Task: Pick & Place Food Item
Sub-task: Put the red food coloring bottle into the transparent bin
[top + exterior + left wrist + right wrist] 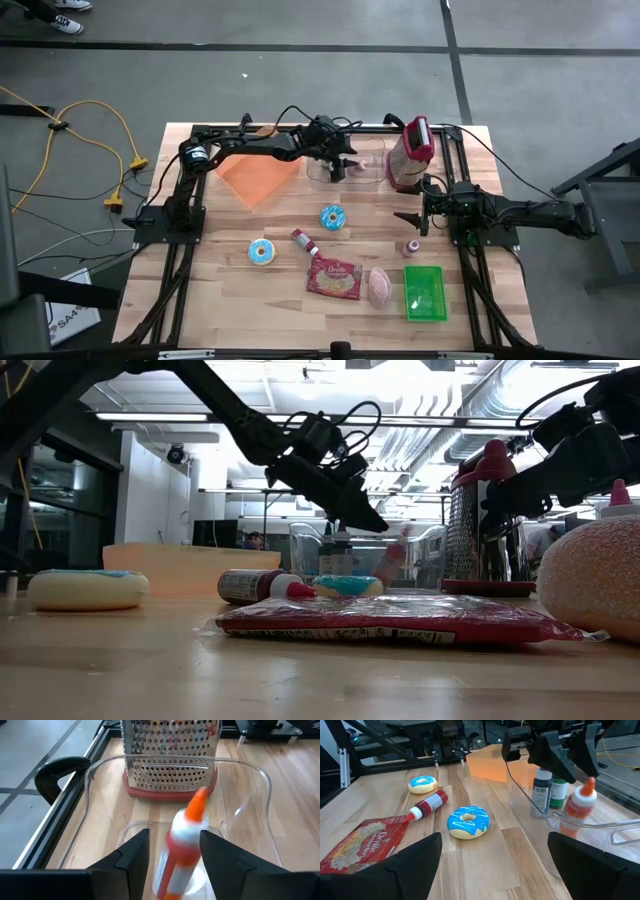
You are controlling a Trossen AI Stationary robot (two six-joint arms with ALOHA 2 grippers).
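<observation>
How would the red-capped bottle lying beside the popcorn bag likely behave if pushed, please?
The bottle lies on its side and looks round, so it would probably roll. It seems small, likely light. Its tip lies very near the popcorn bag, which might stop it that way.

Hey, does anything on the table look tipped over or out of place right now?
Yes. The orange-capped bottle below the left gripper's fingers leans at a tilt inside the clear bin, beside two upright bottles. A red-capped bottle lies on its side near the blue donut.
</observation>
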